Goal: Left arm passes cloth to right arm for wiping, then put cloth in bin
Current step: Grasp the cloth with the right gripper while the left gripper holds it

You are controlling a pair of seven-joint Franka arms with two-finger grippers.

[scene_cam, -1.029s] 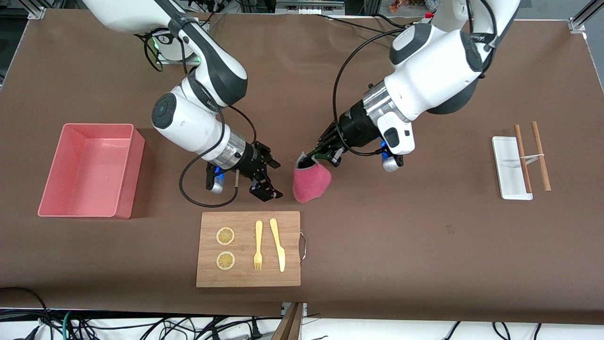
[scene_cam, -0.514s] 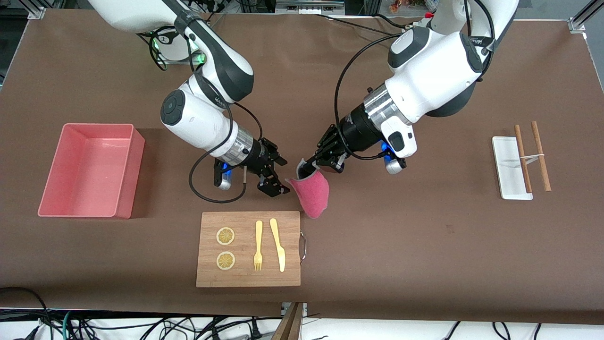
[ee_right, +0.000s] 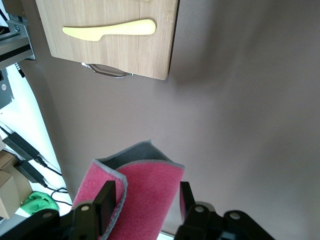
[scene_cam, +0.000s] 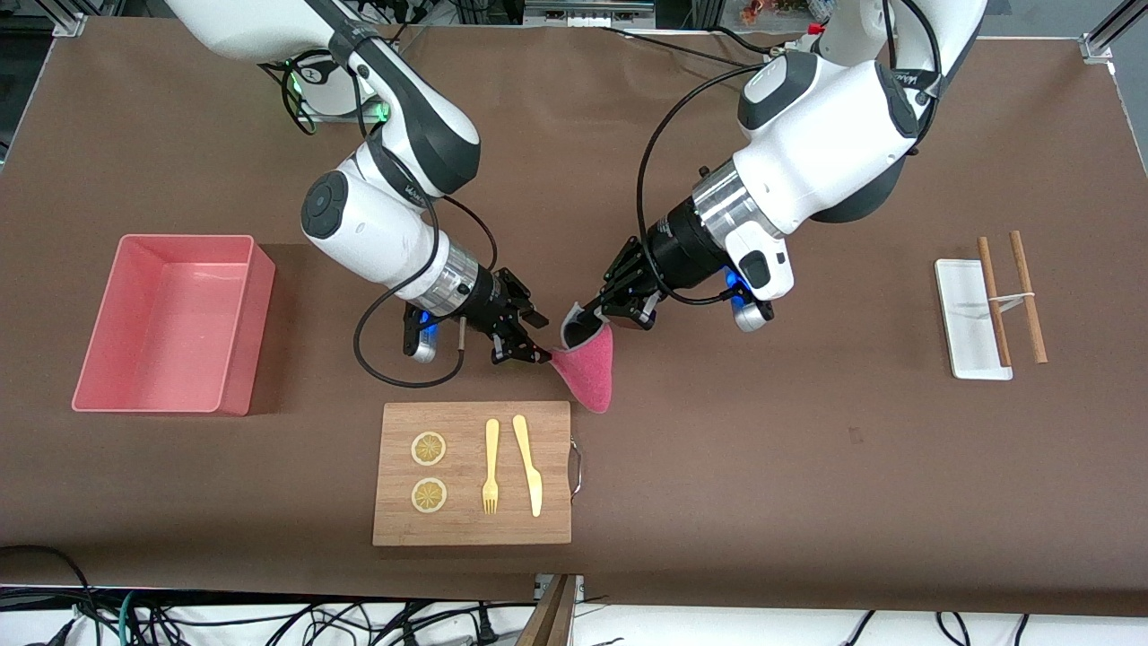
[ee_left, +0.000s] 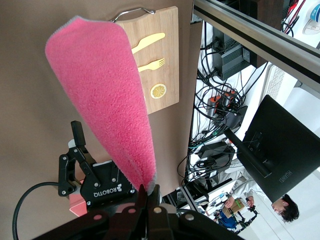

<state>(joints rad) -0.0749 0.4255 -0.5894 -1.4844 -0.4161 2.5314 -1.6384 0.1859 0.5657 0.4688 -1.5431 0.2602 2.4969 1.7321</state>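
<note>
The magenta-pink cloth (scene_cam: 592,372) hangs over the table just above the corner of the wooden cutting board (scene_cam: 471,529). My left gripper (scene_cam: 581,321) is shut on its upper edge, and the left wrist view shows the cloth (ee_left: 105,95) pinched in the jaws (ee_left: 149,192). My right gripper (scene_cam: 536,353) has come up beside it at the cloth's side corner. In the right wrist view the folded cloth (ee_right: 145,195) lies between the fingers of that gripper (ee_right: 146,194), which still stand apart. The salmon-pink bin (scene_cam: 179,239) stands empty toward the right arm's end.
A yellow fork (scene_cam: 491,467), a knife (scene_cam: 529,462) and two lemon slices (scene_cam: 429,449) lie on the cutting board. A white tray (scene_cam: 964,309) with two wooden sticks (scene_cam: 1027,296) sits toward the left arm's end.
My right gripper has moved up to the cloth and its fingers have narrowed around the cloth's corner. The cloth has swung and stretched toward it; the left gripper keeps its hold.
</note>
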